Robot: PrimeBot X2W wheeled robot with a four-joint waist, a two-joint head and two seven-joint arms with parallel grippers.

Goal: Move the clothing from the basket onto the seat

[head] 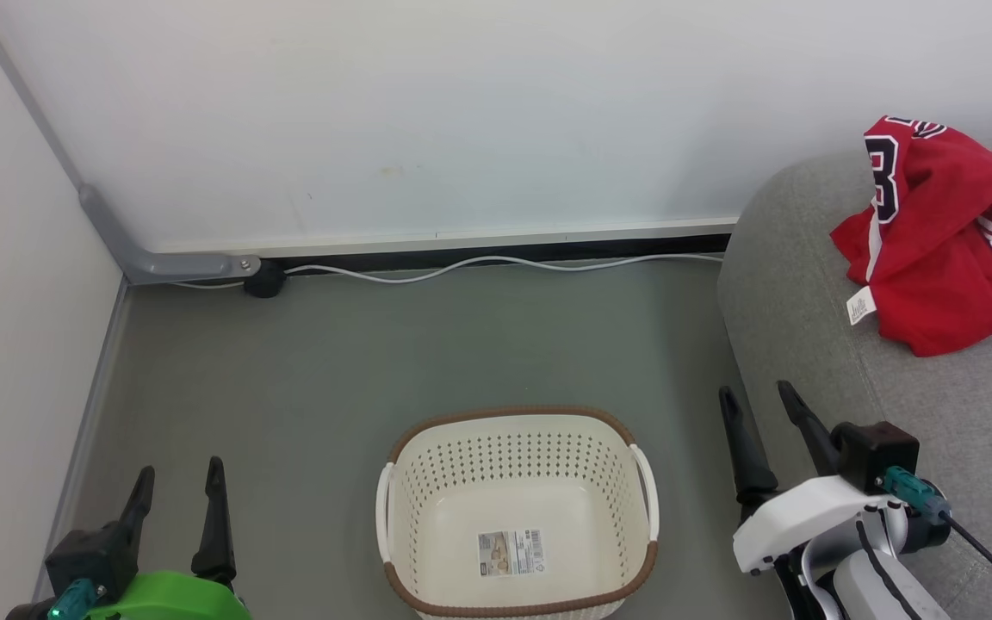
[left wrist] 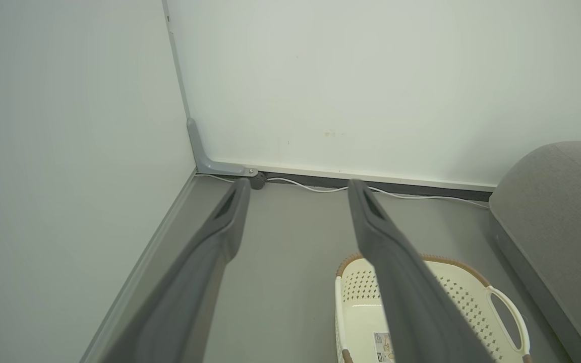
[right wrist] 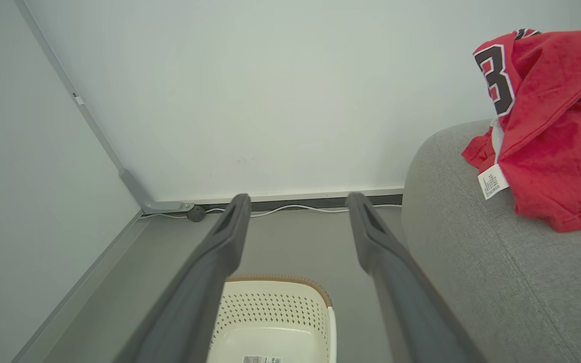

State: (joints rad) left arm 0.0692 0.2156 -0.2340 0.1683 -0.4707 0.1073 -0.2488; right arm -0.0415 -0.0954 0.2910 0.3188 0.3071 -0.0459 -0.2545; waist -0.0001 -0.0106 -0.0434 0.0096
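Observation:
The clothing [head: 944,250] is a crumpled red heap with a black-and-white number and a white stripe, lying on the grey seat [head: 806,284] at the right; it also shows in the right wrist view [right wrist: 553,131]. The cream basket [head: 616,486] with its brown rim stands on the floor at bottom centre, holding nothing but a label sticker [head: 511,553]. My left gripper [head: 179,480] is open at the lower left, left of the basket. My right gripper [head: 757,399] is open between basket and seat, holding nothing.
A white wall runs behind, with a white cable [head: 479,265] along its base and a grey bracket [head: 160,263] in the left corner. Another wall [head: 5,301] closes the left side. Grey floor [head: 427,344] lies between the basket and the walls.

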